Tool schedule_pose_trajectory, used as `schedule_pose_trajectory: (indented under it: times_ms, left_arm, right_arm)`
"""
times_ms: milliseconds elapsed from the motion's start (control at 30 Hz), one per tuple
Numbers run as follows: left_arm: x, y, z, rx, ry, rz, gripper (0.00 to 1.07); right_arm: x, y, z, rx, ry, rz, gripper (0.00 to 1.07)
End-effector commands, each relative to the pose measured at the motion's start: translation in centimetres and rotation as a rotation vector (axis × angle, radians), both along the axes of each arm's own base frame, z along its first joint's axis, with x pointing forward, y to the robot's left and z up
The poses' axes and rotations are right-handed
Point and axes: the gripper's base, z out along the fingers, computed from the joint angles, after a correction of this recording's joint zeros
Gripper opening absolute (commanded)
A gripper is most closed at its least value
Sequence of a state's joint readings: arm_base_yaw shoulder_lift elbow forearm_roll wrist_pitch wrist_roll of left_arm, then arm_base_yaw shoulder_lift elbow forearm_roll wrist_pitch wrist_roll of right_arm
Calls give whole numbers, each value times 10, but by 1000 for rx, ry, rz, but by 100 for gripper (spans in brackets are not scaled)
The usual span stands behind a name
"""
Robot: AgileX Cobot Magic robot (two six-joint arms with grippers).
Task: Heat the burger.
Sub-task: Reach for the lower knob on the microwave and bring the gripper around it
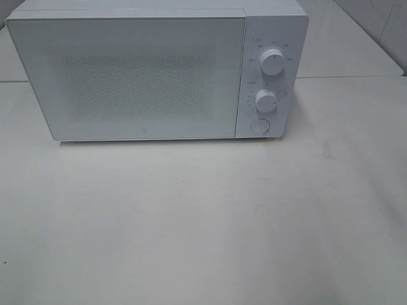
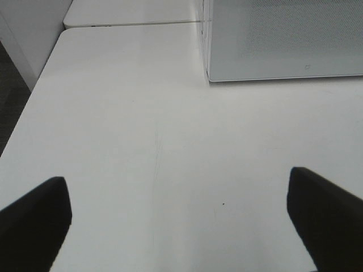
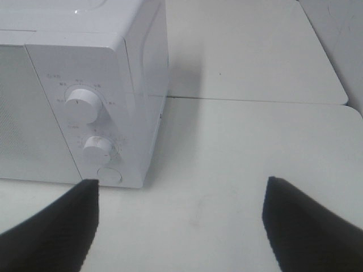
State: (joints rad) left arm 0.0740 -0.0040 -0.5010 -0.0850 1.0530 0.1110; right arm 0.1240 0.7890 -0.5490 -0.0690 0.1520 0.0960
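No burger shows in any view; it is out of view. A white microwave stands at the back of the white table with its door shut. Its panel on the right has two dials and a round button. It also shows in the left wrist view and the right wrist view. My left gripper is open and empty above the bare table, in front of the microwave's left corner. My right gripper is open and empty, in front of the microwave's right corner. Neither gripper shows in the exterior high view.
The white table stretches in front of the microwave. A seam divides it from a second tabletop behind. The table's left edge drops to a dark floor. A tiled wall stands at the back right.
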Motion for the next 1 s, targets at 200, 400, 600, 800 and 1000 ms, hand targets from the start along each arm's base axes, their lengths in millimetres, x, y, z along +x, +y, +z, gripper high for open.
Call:
schedule_pose_trajectory:
  times_ms: [200,400,600,800,1000]
  left_arm:
    - [-3,0,0,1,-38,5,98]
    - [-3,0,0,1,-38,5,98]
    - [-3,0,0,1,-38,5,98]
    - [-3,0,0,1,-38,5,98]
    - [-3,0,0,1,-38,5,98]
  right_arm:
    - [46,6,-20,26,-34,4,76]
    - [68,11,-53,45,-110,26,76]
    - [69,13,-91,69,-123,2,76]
    - [71,31,-115,-26,-191,7,76]
    - [72,51,-127,-66,-235,-16,76]
